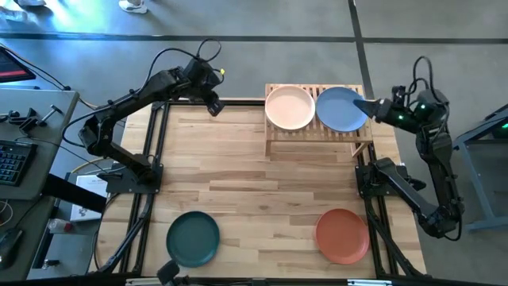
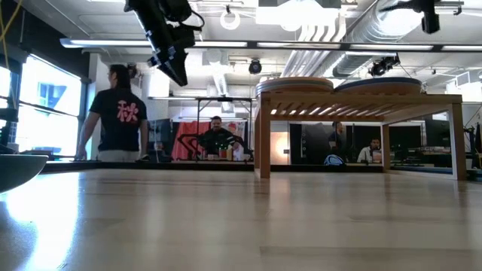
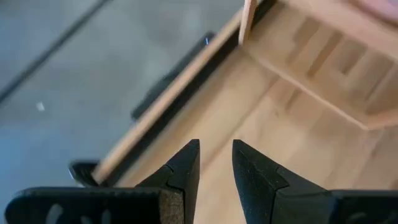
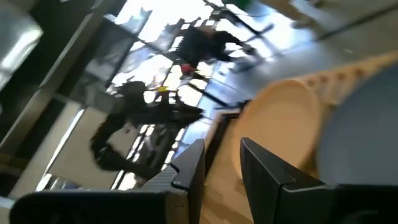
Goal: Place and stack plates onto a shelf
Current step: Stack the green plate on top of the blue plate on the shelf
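Butcher-block wooden desk [image 1: 262,179] in an open workshop with grey floor; people sit beyond. A standing person's dark shirt [image 2: 120,113] bears one pink character. Low slatted bamboo shelf [image 1: 317,127], long axis across the desk, carries a peach plate [image 1: 289,107] and blue plate [image 1: 340,109] side by side. Dark green plate [image 1: 193,238] and terracotta plate [image 1: 342,235] lie near the front edge. Left gripper [image 3: 215,163] and right gripper [image 4: 221,163]: jaws slightly apart, empty.

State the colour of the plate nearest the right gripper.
Blue: the blue plate on the shelf, clearest in the high view.

Four plates [image 1: 290,107]; one shelf [image 1: 317,137]; two arms.
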Robot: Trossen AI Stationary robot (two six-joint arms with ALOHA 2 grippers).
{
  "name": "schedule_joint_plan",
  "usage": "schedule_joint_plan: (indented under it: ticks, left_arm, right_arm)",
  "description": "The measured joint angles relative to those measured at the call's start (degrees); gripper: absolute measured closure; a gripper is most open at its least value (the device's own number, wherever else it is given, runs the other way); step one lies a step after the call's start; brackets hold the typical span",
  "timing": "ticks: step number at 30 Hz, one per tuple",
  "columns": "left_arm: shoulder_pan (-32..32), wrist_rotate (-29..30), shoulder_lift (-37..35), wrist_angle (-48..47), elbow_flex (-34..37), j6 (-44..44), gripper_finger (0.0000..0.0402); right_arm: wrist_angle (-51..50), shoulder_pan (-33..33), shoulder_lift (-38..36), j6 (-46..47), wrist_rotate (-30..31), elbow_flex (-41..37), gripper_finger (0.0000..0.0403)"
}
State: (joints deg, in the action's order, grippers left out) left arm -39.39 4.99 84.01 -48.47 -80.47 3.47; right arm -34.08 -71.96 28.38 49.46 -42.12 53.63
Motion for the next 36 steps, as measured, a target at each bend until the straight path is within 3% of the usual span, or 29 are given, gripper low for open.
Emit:
schedule_joint_plan:
  ticks: [4, 10, 19, 23, 29, 36]
  left_arm:
    - [1.23, -2.50, 0.00, -5.08, 0.00, -3.77, 0.0316]
    - [4.51, -9.62, 0.00, -12.07, 0.00, -8.77, 0.0316]
    - [14.04, -10.15, 0.00, -26.93, 0.02, -6.38, 0.0316]
    - [20.14, -10.24, -0.23, -27.52, 2.12, -5.52, 0.0316]
    - [29.77, -10.27, -1.21, -27.89, 10.77, -1.51, 0.0316]
    - [39.65, -12.58, -1.42, -27.37, 16.47, -7.62, 0.0316]
  right_arm:
    - [5.34, 0.02, 0.00, -0.04, -4.24, 0.00, 0.0318]
    - [5.66, 1.99, 0.02, -3.18, -6.77, 0.00, 0.0318]
    - [5.63, 7.63, 0.02, -5.29, -8.78, 0.00, 0.0318]
    - [5.07, 9.06, 0.02, -8.70, -8.53, 0.00, 0.0318]
    - [1.28, 9.40, 0.11, -9.91, -7.40, -0.02, 0.0318]
    - [-2.06, 9.40, 0.11, -11.05, -5.81, -0.02, 0.0318]
